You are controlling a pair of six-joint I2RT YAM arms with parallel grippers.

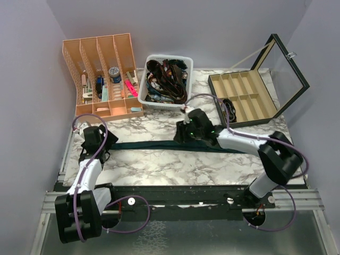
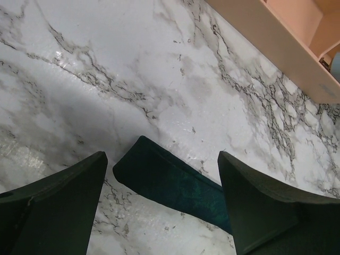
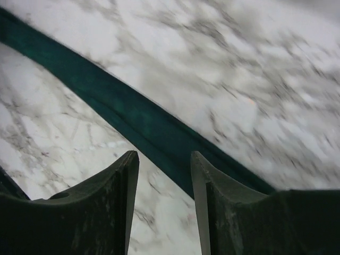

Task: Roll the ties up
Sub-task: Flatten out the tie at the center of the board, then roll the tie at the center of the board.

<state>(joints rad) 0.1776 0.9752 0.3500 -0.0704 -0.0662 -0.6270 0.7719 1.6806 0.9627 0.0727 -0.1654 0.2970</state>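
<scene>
While the tie (image 1: pixel 154 146) lies flat, its end sits btwn released L tool (image 2: pixel 162 159), mid-length just beyond released R tool (image 3: pixel 163 156).

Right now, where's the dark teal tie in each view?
Top external: tie stretched flat across the middle, left to right.
Left wrist: its end, low centre.
Right wrist: diagonal band, top left to lower right.
Shared landmark: marble tabletop.

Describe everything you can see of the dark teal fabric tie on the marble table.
The dark teal fabric tie is a long, narrow, flat band, unrolled and lying nearly straight, left to right, on the white marble table. Its blunt narrow end lies between the open fingers of the left gripper. The right gripper hovers open over it farther along; whether they touch is unclear.
</scene>
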